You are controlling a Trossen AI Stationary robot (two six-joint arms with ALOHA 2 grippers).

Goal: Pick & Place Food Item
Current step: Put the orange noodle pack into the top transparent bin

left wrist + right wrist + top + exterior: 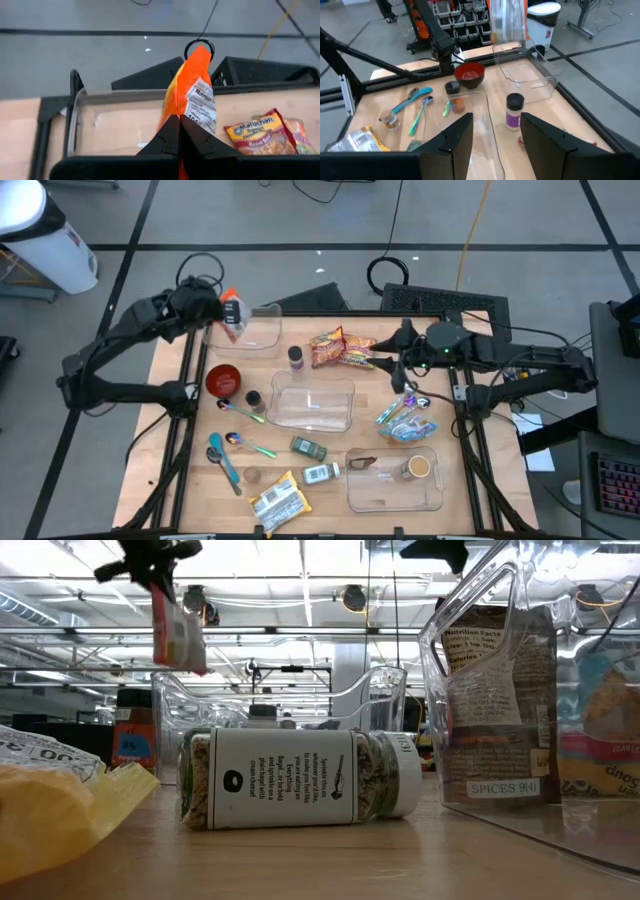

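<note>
My left gripper (222, 308) is shut on an orange and white food packet (194, 85) and holds it above a clear bin (256, 332) at the table's far left. In the low view the packet (178, 635) hangs below the gripper (150, 565). It also shows in the right wrist view (507, 22). My right gripper (495, 135) is open and empty. It hovers near the ramen packets (340, 348) at the far middle of the table. My left gripper pinches the packet's upper end (183, 113) between its two shut fingers, coming from above. The packet hangs below the fingers, upright and lifted clear, over the clear bin (115, 122).
A large clear bin (312, 405) stands mid-table and another (395, 480) near right. Also on the table are a red bowl (223, 380), spice jars (296, 358), spoons (245, 412), a lying jar (300, 778) and snack packets (278, 502).
</note>
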